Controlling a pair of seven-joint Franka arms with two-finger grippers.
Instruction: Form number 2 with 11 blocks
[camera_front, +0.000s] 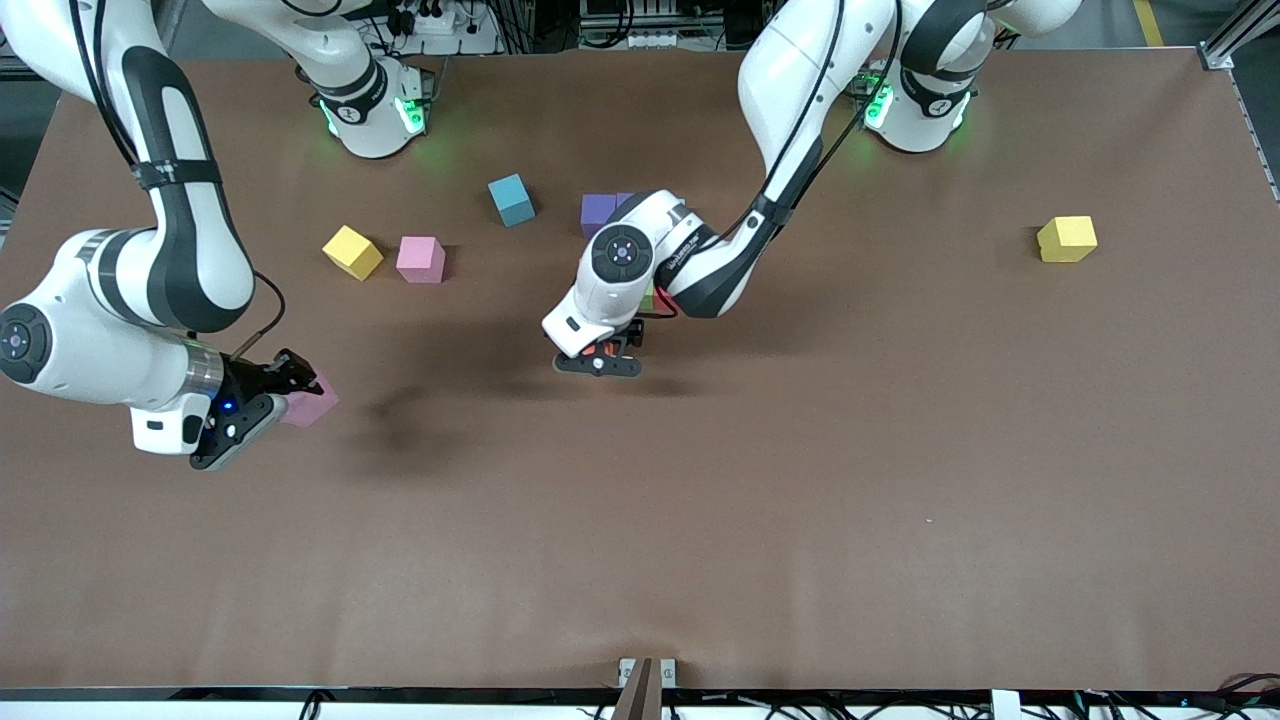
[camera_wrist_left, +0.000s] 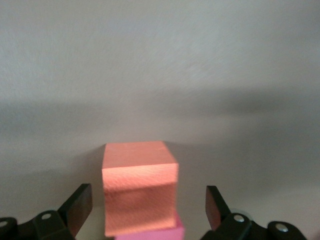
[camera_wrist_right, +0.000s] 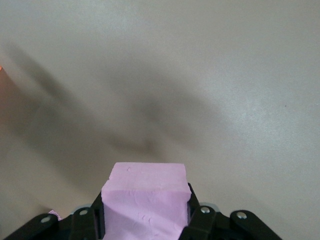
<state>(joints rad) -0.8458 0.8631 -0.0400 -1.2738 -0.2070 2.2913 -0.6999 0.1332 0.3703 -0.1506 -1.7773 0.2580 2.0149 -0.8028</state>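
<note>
Front view: on the brown table (camera_front: 900, 450), the left gripper (camera_front: 598, 362) hangs low near the middle, its arm covering most of the part-built number 2; of that parts of two purple blocks (camera_front: 597, 212), toward the robots' edge, and slivers of a green and a red block (camera_front: 648, 296) show. A light blue block (camera_front: 511, 199) lies beside the purple ones, toward the right arm's end. A yellow block (camera_front: 352, 251) and a pink block (camera_front: 420, 259) sit side by side farther that way. A second yellow block (camera_front: 1066, 239) lies alone toward the left arm's end. The right gripper (camera_front: 292, 388) hovers at the right arm's end, clamped on a pink cube (camera_front: 312, 405).

Left wrist view: the fingers (camera_wrist_left: 79, 207) stand wide apart, clear of an orange-red block (camera_wrist_left: 140, 192) between them, which touches a pink block (camera_wrist_left: 152, 234) beneath the camera.

Right wrist view: the jaws are shut on the pink cube (camera_wrist_right: 145, 202), held above bare table.
</note>
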